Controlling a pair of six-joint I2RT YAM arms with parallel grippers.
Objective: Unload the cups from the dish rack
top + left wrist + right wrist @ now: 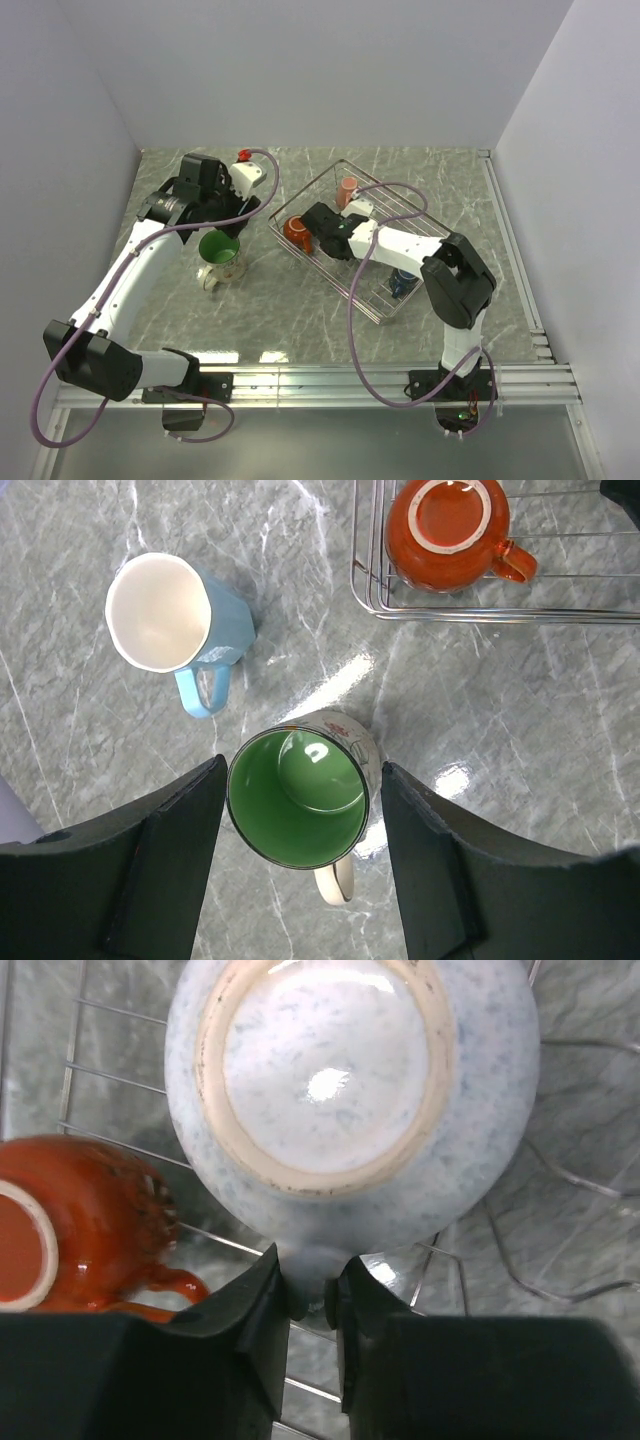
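The dish rack point(400, 215) is a silver wire basket at mid-right. In it, my right gripper point(315, 1280) is shut on the handle of an upturned white speckled cup point(350, 1090). An orange-red cup point(70, 1225) lies just left of that one, near the rack's left corner point(297, 232). A small pinkish-orange cup point(347, 190) and a dark blue cup point(403, 283) are also in the rack. On the table, a cream cup with a green inside point(298, 798) stands upright below the open fingers of my left gripper point(302, 780). A light blue cup point(165, 615) stands beside it.
The rack's wire rim point(480, 613) runs close to the two cups on the table. Grey walls close in the marble table on the left, back and right. A metal rail point(400, 375) crosses the near edge by the arm bases.
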